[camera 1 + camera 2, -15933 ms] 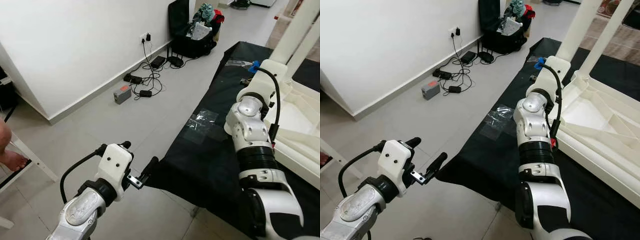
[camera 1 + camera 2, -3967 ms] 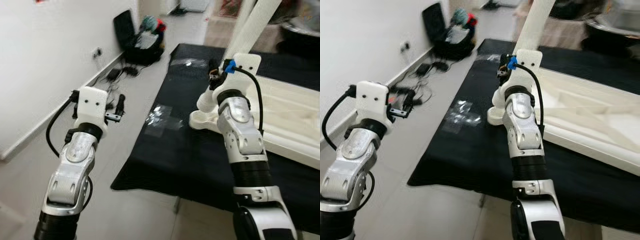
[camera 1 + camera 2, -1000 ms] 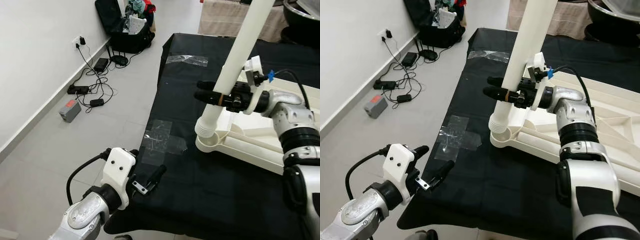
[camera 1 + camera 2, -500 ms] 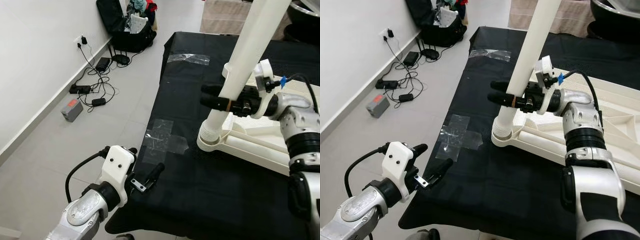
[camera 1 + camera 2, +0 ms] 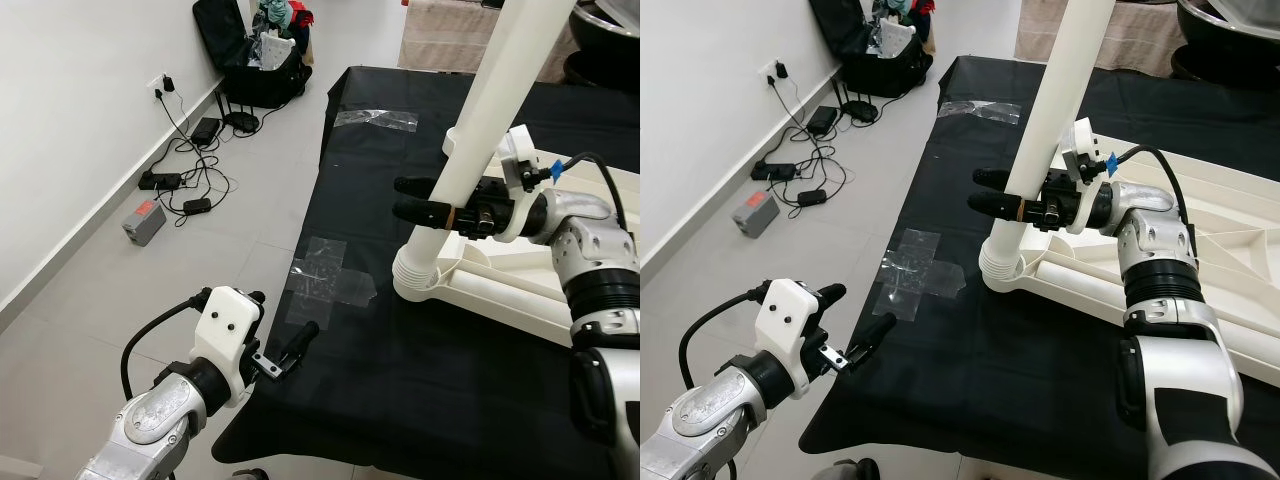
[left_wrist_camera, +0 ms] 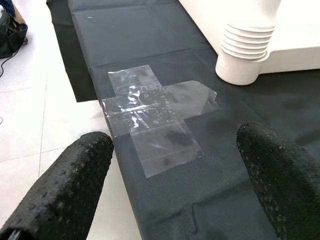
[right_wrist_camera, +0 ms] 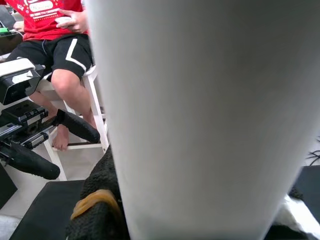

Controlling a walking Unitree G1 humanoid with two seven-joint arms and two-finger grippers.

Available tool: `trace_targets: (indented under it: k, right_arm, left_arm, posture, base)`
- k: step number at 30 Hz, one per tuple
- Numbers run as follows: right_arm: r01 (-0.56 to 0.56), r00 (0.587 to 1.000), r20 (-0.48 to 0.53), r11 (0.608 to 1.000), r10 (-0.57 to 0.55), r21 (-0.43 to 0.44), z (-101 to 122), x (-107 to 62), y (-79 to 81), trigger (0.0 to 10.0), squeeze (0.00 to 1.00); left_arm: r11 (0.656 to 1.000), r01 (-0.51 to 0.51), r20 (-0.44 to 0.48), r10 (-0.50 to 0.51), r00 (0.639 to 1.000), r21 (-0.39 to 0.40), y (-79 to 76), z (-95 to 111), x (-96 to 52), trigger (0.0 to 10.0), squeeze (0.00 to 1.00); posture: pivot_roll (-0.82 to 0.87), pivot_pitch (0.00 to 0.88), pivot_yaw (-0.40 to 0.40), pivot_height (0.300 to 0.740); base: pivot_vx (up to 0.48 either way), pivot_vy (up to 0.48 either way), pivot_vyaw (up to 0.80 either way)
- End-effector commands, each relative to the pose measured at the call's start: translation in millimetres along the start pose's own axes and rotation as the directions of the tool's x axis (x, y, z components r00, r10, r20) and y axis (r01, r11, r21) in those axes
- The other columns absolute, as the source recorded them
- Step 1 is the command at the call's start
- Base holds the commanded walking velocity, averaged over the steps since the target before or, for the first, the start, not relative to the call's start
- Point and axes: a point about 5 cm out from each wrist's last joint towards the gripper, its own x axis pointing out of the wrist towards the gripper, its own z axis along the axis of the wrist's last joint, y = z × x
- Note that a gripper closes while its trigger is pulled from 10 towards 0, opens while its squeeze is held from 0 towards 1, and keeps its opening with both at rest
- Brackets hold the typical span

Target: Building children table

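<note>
Spread over raised table, black cloth carrying upturned white tabletop. Standing in its corner socket, white table leg, pinched by right end effector. Keeping leg vertical, twisting gently, advisable. Left end effector hovering spread above clear tape patch.

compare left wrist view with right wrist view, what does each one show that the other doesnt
Left wrist view: the clear tape patch stuck on the black mat, bare floor tiles, and the ribbed socket at the foot of the white table leg.

Right wrist view: a seated person in a red shirt and black shorts on a white stool, plus the left gripper seen from across.

Both: the white table leg, close up in the right wrist view.
</note>
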Motion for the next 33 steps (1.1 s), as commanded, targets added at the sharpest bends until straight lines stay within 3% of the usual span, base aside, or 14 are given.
trace_targets:
  k: [1,19,33]
  right_arm:
    - [0.016,0.999,-0.033,1.000,-0.016,-0.001,-2.4,-4.7,-0.5,10.0,0.00]
    - [-0.005,0.998,-0.064,1.000,0.003,-0.020,-8.9,-12.8,6.4,10.0,0.00]
    - [-0.008,0.995,-0.097,1.000,0.009,0.014,-33.8,2.2,19.3,10.0,0.00]
  left_arm:
    - [1.000,0.001,-0.011,-0.001,1.000,0.000,0.2,-2.0,-1.2,10.0,0.00]
    - [1.000,-0.004,-0.011,0.004,1.000,0.003,3.3,-2.7,0.3,10.0,0.00]
    - [1.000,-0.008,0.006,0.008,1.000,0.011,5.8,0.3,4.1,10.0,0.00]
  posture:
    - [0.15,0.238,0.002,0.740]
    - [0.16,0.225,0.007,0.740]
    - [0.15,0.211,0.009,0.740]
  base:
    - [0.000,0.000,0.00]
    - [0.000,0.000,0.00]
    - [0.000,0.000,0.00]
